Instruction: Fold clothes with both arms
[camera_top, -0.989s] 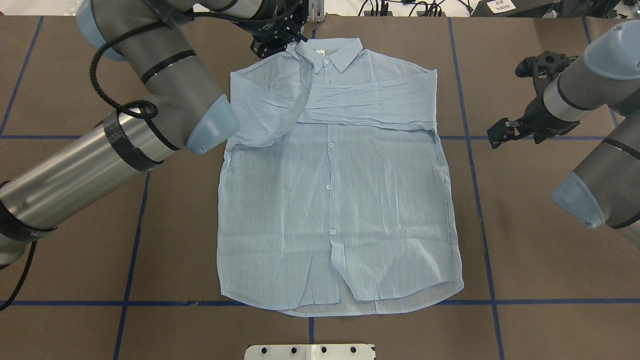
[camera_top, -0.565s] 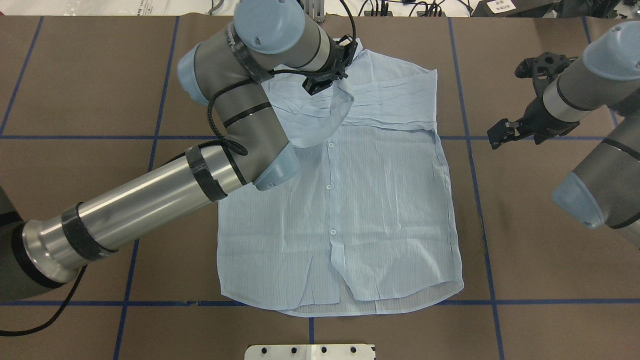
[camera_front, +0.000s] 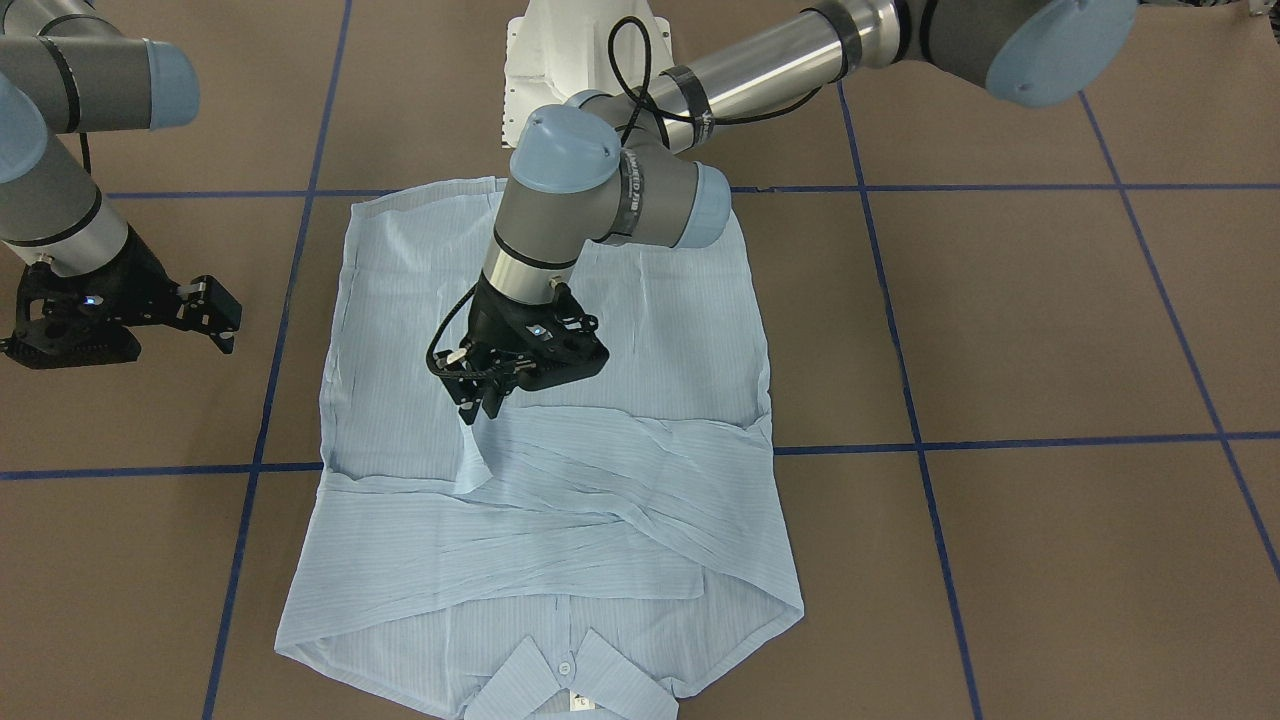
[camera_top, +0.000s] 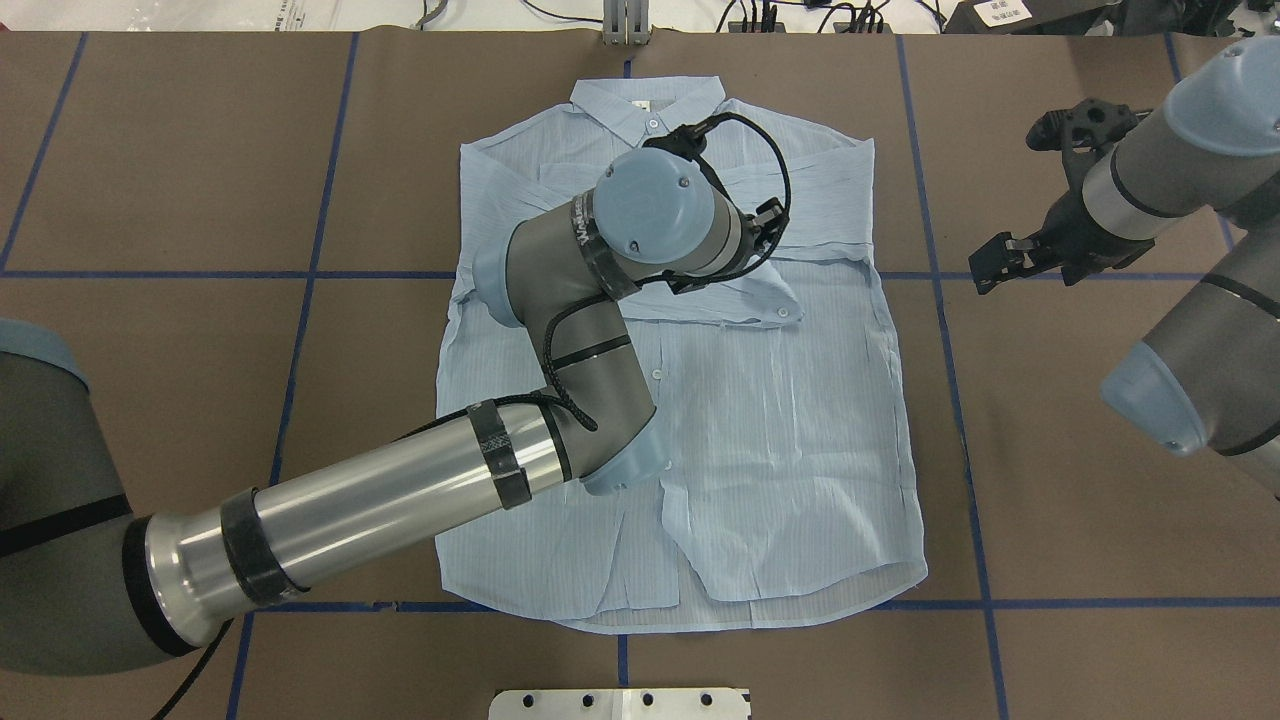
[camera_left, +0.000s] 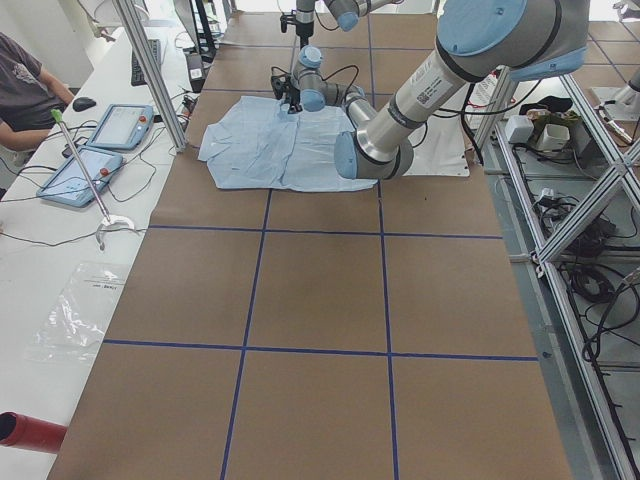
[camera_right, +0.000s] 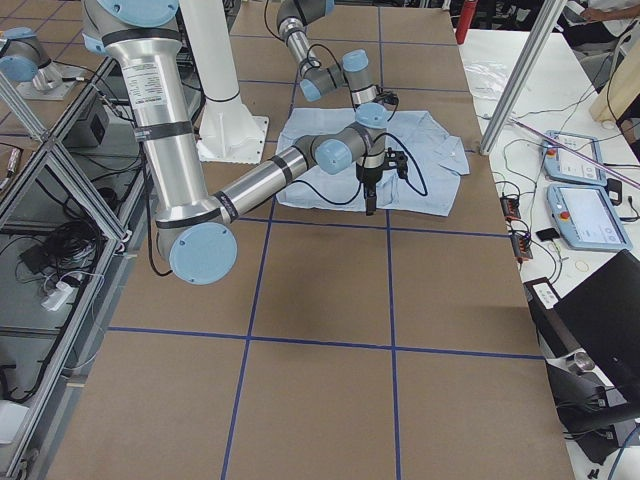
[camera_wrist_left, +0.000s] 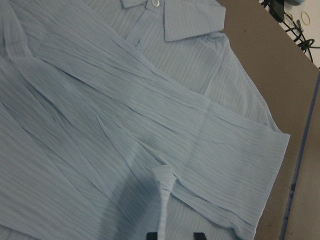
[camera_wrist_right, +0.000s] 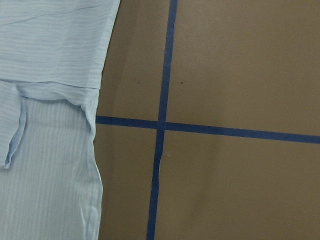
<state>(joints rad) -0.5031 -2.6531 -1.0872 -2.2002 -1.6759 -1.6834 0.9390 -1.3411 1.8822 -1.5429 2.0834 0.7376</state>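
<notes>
Shirt (camera_top: 790, 430) mid-fold: my left jaws release its sleeve (camera_top: 775, 303) over the chest, right jaws hang open.

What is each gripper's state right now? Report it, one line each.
Left gripper: opening, releasing the cuff end of the shirt sleeve.
Right gripper: open, holding nothing, off to the side of the shirt.

Bright, even overhead light; a soft shadow falls across the shirt (camera_wrist_left: 125, 115).
</notes>
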